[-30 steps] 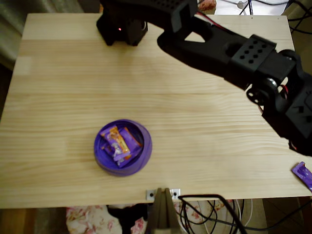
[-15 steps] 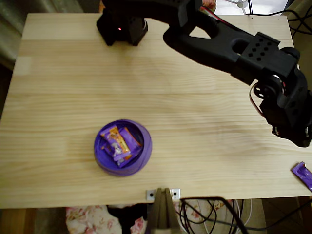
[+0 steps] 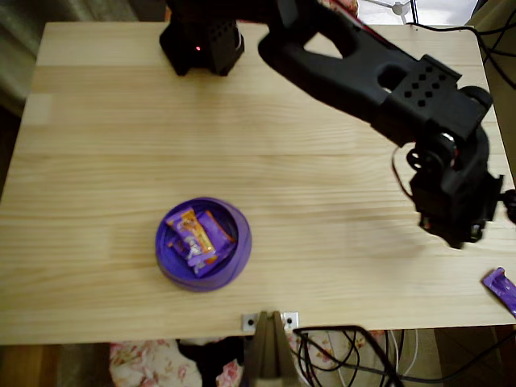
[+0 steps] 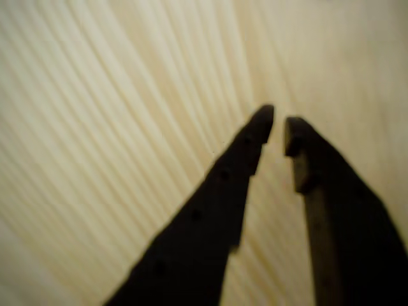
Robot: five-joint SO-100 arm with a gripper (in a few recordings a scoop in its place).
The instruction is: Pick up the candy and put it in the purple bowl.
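Purple candy (image 3: 501, 289) lies near table (image 3: 97, 161) edge; near-closed, empty claw (image 4: 278, 131) could nudge it off when reaching.

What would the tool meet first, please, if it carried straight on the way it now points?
Most likely the bare light wooden table: in the wrist view the black two-finger tool points at plain wood grain, its fingers slightly apart with nothing between them. The distance to the surface is unclear.
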